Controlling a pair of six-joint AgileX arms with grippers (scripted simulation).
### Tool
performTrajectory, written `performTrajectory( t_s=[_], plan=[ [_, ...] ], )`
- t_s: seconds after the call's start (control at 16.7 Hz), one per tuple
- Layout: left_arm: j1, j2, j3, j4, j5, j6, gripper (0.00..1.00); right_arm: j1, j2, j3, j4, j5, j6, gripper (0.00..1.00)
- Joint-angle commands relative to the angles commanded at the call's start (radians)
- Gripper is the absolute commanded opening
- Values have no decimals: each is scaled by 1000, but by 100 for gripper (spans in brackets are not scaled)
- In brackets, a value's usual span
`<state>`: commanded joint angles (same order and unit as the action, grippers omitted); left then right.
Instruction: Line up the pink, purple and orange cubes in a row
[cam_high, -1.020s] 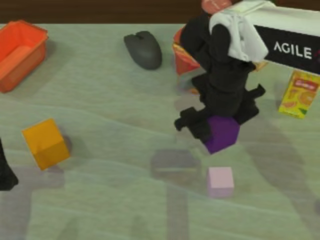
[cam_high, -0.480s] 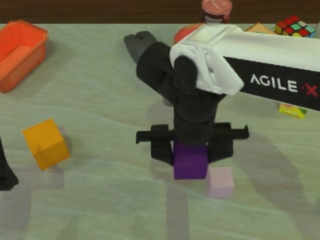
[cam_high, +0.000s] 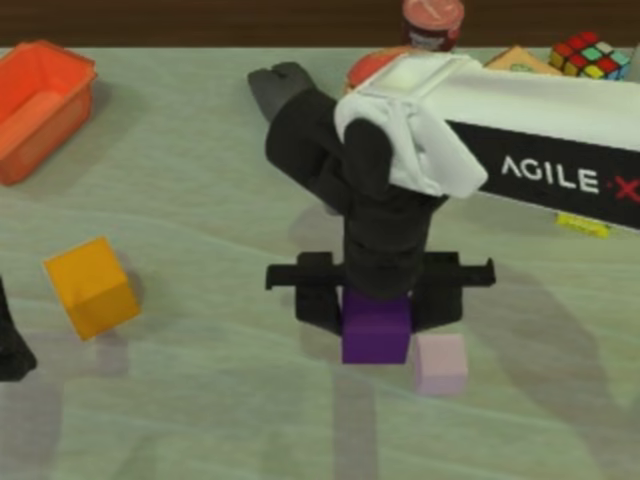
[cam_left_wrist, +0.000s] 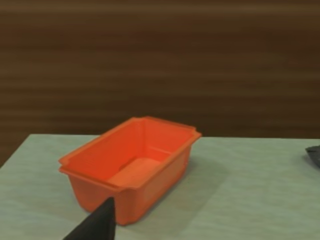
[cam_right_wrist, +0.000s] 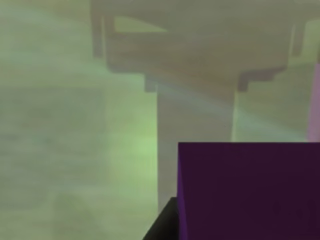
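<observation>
Top view showed the orange cube (cam_high: 91, 286) alone at the bench's left; the right hand (cam_high: 377, 299) stood clamped on the purple cube (cam_high: 375, 327), nearly touching the pink cube (cam_high: 441, 363). Releasing crooked might have nudged pink away.

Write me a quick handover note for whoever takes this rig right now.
Right gripper: shut on the purple cube, low over the table's middle, just left of the pink cube.
Left gripper: parked at the table's left edge; fingers unclear.
Orange cube: alone at the left, tilted, far from the other two.
Done: purple brought beside pink.
Left: release purple, then bring orange into the row.
</observation>
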<state>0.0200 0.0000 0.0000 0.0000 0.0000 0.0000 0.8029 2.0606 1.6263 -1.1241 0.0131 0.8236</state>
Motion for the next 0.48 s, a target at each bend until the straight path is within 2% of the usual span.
performTrajectory(
  t_s=[0.48],
  plan=[
    [0,0,0,0,0,0,100,7,74,-155,233,2,4,0]
  ],
)
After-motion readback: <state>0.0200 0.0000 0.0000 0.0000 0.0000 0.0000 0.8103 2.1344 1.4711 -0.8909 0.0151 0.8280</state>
